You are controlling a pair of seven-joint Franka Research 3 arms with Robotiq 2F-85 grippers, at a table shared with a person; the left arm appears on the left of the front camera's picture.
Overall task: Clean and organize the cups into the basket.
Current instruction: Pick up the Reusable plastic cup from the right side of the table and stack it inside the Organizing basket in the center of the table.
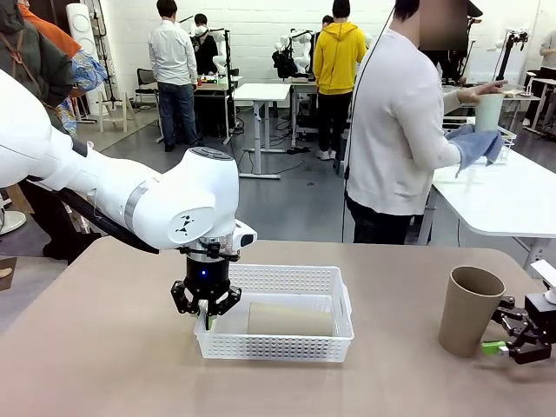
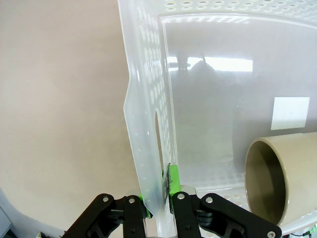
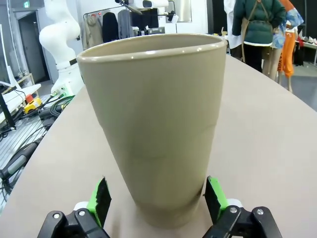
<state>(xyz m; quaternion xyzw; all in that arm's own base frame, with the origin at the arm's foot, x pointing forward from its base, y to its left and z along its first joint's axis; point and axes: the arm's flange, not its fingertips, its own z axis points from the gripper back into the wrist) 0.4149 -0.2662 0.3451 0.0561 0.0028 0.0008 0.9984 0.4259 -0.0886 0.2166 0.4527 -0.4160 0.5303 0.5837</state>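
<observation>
Your left tool point(image 1: 207, 318) is clamped shut on the left wall of the one shallow white perforated plastic basket point(image 1: 287, 346), a finger on each side of the rim. Your right tool point(image 1: 508, 346) stands open, with a green pad on either side of the base of an upright kraft-brown tapered cup point(image 1: 469, 308) on the tan table point(image 1: 104, 356). You have three cups. The second brown cup point(image 1: 291, 319) lies on its side inside the basket. The pale mint cup point(image 1: 489, 111) is well apart, held by the person's hand point(image 1: 476, 90) over a far white table point(image 1: 512, 195), with a blue cloth point(image 1: 478, 144) just beneath it.
</observation>
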